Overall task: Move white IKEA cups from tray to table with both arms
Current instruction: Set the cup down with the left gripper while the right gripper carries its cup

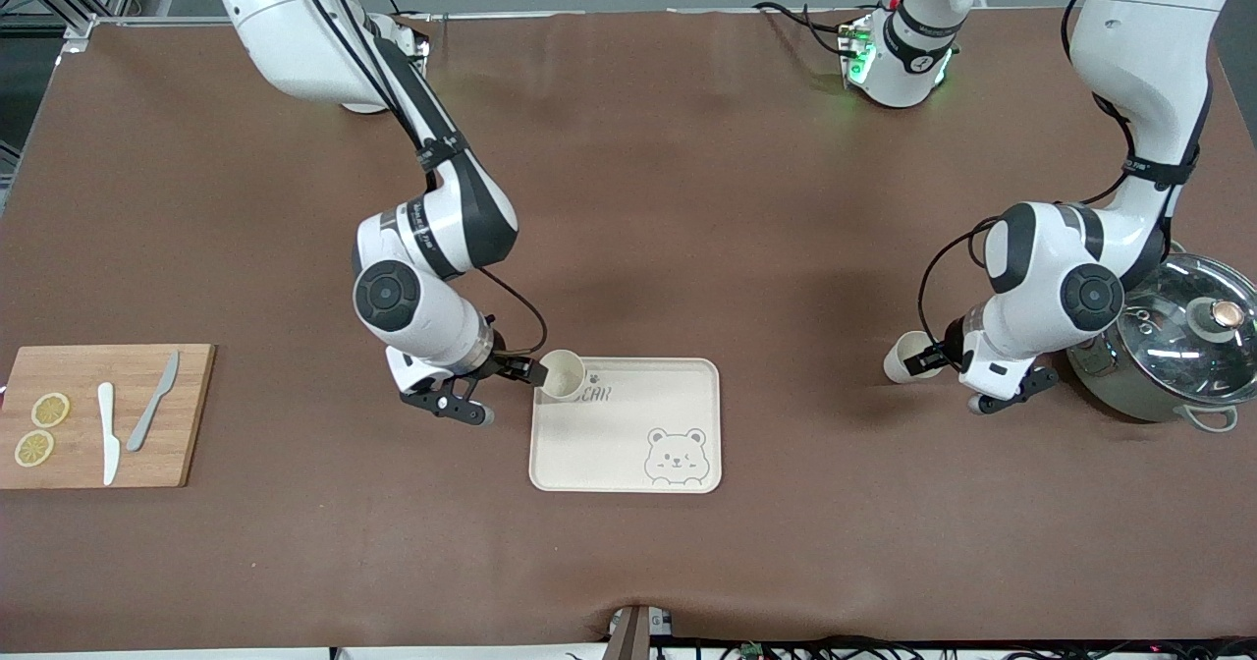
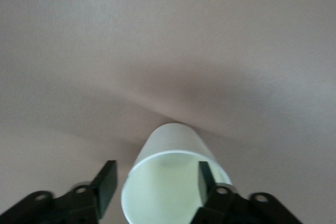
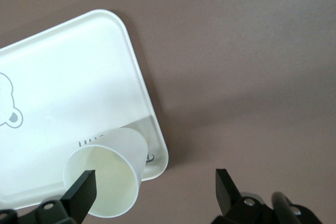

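One white IKEA cup [image 1: 562, 373] stands in a corner of the cream bear-print tray [image 1: 628, 444], the corner toward the right arm and farther from the front camera. My right gripper [image 1: 519, 370] is beside it, open wide; in the right wrist view [image 3: 155, 183] one finger [image 3: 83, 191] overlaps the cup's [image 3: 113, 156] rim and the other is over bare table. The second cup [image 1: 905, 356] is on the table toward the left arm's end. My left gripper [image 1: 930, 357] is open at it; in the left wrist view [image 2: 156, 182] one finger [image 2: 203, 181] is inside the cup [image 2: 173, 140] and the other stands just outside its wall.
A steel pot with a glass lid [image 1: 1178, 346] stands close by the left arm's wrist. A wooden cutting board [image 1: 103, 414] with two lemon slices, a white knife and a grey knife lies at the right arm's end of the table.
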You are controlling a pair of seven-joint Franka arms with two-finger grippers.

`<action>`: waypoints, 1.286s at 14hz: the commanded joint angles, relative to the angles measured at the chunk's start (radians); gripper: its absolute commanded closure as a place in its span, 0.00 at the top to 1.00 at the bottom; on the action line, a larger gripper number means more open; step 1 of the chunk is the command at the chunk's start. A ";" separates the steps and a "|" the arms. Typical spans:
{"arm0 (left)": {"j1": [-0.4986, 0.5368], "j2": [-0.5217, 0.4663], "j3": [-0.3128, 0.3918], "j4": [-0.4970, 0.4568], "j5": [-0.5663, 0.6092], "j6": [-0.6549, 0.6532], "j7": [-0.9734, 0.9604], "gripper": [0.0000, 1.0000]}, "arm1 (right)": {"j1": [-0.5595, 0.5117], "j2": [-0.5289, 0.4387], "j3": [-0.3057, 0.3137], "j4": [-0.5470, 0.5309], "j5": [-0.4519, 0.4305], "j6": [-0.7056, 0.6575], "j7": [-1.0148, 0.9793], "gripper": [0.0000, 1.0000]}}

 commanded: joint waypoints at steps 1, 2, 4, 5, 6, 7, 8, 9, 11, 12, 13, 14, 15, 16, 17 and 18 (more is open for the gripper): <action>0.009 -0.066 -0.030 0.039 0.010 -0.094 -0.003 1.00 | 0.016 0.027 -0.011 0.012 0.017 0.020 0.034 1.00; 0.012 -0.086 -0.036 0.061 0.010 -0.120 -0.002 1.00 | 0.015 0.033 -0.010 0.011 0.017 0.026 0.048 1.00; 0.013 -0.121 -0.037 0.116 0.010 -0.187 -0.002 1.00 | 0.022 0.036 -0.010 0.011 0.017 0.028 0.097 1.00; 0.013 -0.136 -0.037 0.156 0.010 -0.230 -0.002 1.00 | 0.024 0.038 -0.010 0.011 0.017 0.026 0.102 0.92; 0.014 -0.146 -0.037 0.198 0.010 -0.287 -0.002 1.00 | 0.024 0.042 -0.010 0.011 0.017 0.028 0.102 0.85; 0.016 -0.150 -0.037 0.244 0.011 -0.343 -0.002 1.00 | 0.029 0.045 -0.010 0.011 0.017 0.028 0.103 0.73; 0.017 -0.155 -0.037 0.287 0.013 -0.403 -0.002 1.00 | 0.033 0.049 -0.010 0.011 0.017 0.028 0.106 0.73; 0.019 -0.159 -0.036 0.321 0.015 -0.446 0.001 1.00 | 0.035 0.055 -0.010 0.011 0.017 0.036 0.106 0.73; 0.020 -0.185 -0.028 0.352 0.016 -0.487 0.038 1.00 | 0.045 0.062 -0.010 0.007 0.017 0.065 0.134 0.72; 0.022 -0.196 -0.027 0.367 0.018 -0.488 0.062 1.00 | 0.053 0.067 -0.010 0.009 0.017 0.069 0.158 0.72; 0.034 -0.202 -0.025 0.375 0.018 -0.494 0.085 1.00 | 0.058 0.068 -0.010 0.009 0.017 0.071 0.175 0.61; 0.051 -0.215 -0.027 0.386 0.019 -0.500 0.108 1.00 | 0.059 0.069 -0.010 0.009 0.017 0.071 0.183 0.45; 0.057 -0.230 -0.027 0.391 0.019 -0.502 0.131 1.00 | 0.058 0.069 -0.010 0.009 0.017 0.069 0.183 0.29; 0.066 -0.248 -0.025 0.391 0.019 -0.504 0.156 1.00 | 0.058 0.069 -0.010 0.009 0.017 0.068 0.184 0.11; 0.080 -0.265 -0.027 0.391 0.019 -0.504 0.171 1.00 | 0.055 0.069 -0.010 0.009 0.020 0.066 0.186 0.00; 0.083 -0.280 -0.027 0.392 0.019 -0.519 0.181 1.00 | 0.058 0.069 -0.010 0.010 0.026 0.066 0.195 0.00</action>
